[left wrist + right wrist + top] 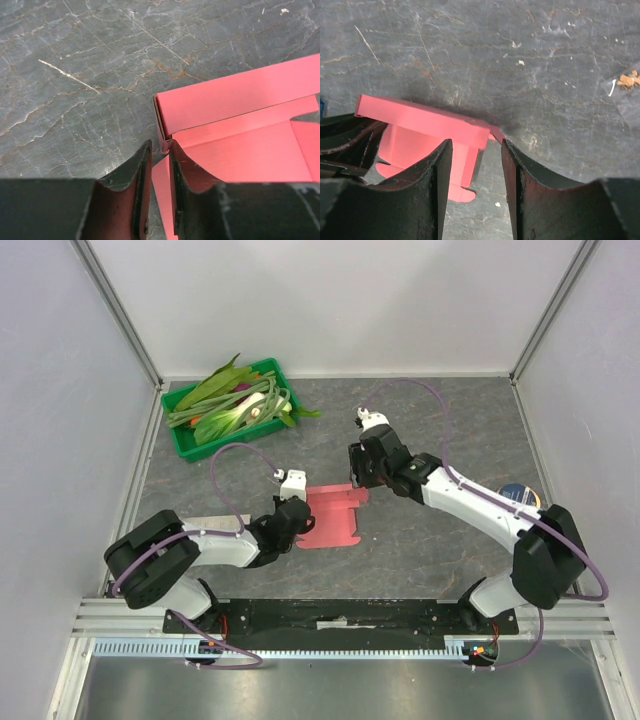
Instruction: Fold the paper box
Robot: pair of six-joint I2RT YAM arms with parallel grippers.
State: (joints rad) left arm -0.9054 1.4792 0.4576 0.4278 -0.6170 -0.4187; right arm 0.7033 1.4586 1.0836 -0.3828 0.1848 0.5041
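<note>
Teamwork: left pincer [160, 150], jaws a slit apart at a corner of the paper box [332, 515], grip unclear; right pincer [476, 145], released, hovers above its raised wall, mid-frame on the counter [400, 565]. Featherlight, easily creased card would likely skid; pinch beside the folds.

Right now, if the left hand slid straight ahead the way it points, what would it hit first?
Most likely the paper box: its upright folded corner stands just ahead of the left hand.
</note>
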